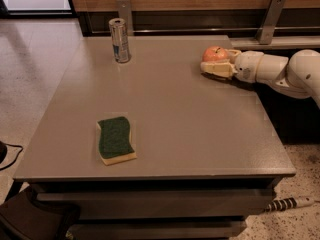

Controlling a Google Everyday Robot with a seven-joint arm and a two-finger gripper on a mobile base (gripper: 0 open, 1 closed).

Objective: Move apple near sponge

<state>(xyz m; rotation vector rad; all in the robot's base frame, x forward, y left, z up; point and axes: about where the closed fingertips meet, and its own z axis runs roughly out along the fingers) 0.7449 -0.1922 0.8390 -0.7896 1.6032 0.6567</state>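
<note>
At the far right of the table point(175, 114), the gripper point(214, 64) meets the apple point(215, 53), its grip impossible to tell, and the carry to the sponge point(115, 139) is not yet begun.

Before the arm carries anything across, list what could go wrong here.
1. The apple sits by the right rear edge of the table with the gripper right at it; a poor grasp could nudge the round fruit off.
2. The sponge lies close to the front edge, so an apple released beside it might roll off.
3. A wide leftward swing could tip the upright can.
</note>
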